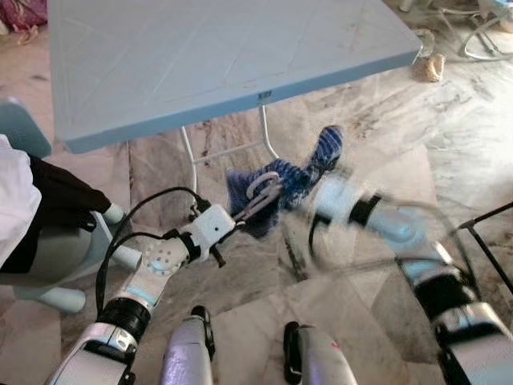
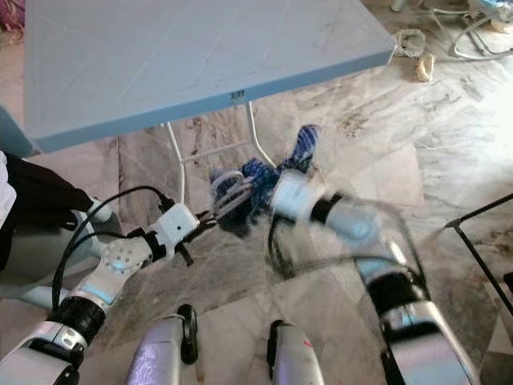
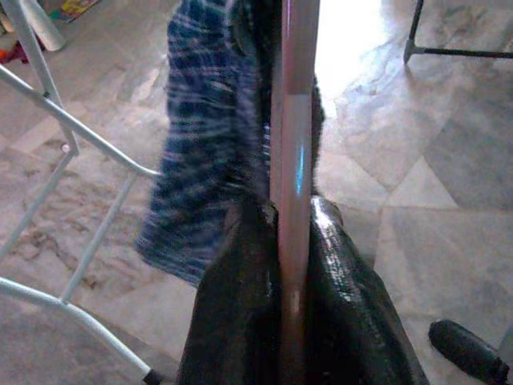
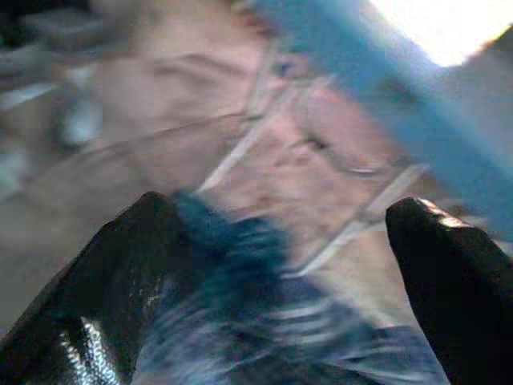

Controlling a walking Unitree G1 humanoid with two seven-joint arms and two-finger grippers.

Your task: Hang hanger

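A pinkish hanger [image 1: 261, 191] carries a blue striped cloth [image 1: 298, 176] just in front of the table's legs, above the marble floor. My left gripper [image 1: 243, 213] is shut on the hanger's bar [image 3: 293, 160], and the cloth [image 3: 204, 160] hangs beside the bar. My right gripper [image 1: 314, 200] is blurred with motion at the cloth's right side. In the right wrist view its fingers [image 4: 120, 273] stand wide apart, open, with the cloth [image 4: 240, 321] lying low between them.
A light blue folding table [image 1: 200, 56] stands ahead on thin white legs [image 1: 191, 160]. At the left, white and black clothes lie on a pale chair [image 1: 56, 261]. A black stand [image 1: 487, 241] is at the right, and cables [image 1: 481, 40] lie at the far right.
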